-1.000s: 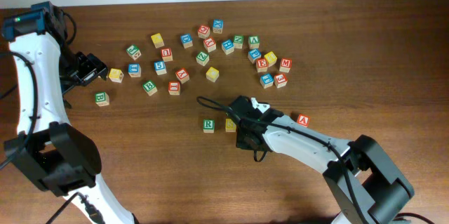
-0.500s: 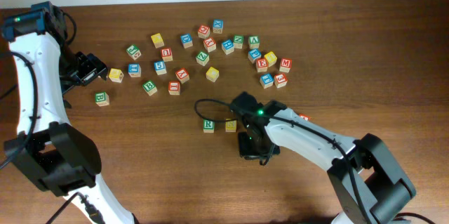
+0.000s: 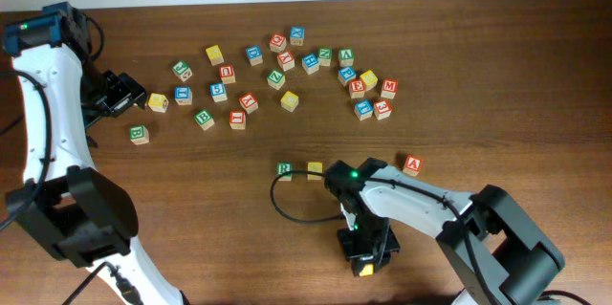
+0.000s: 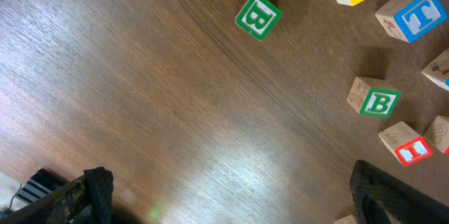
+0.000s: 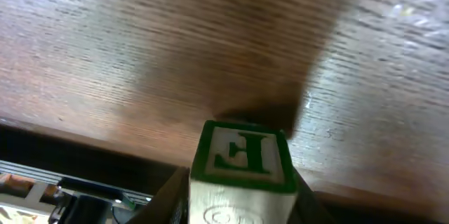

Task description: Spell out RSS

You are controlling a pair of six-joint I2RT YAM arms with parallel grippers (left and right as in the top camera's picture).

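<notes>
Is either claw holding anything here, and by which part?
The right claw grips a green-lettered block by two opposite side faces, its lettered face toward the wrist camera. The left claw is open and empty.

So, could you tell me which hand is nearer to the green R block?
Right. The right hand, gripping a green-bordered block, sits lower right of the green R block in the overhead view; the left hand is farther, upper left.

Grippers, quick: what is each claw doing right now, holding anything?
Left gripper: open, nothing between its fingers.
Right gripper: shut on a green-lettered block.
</notes>
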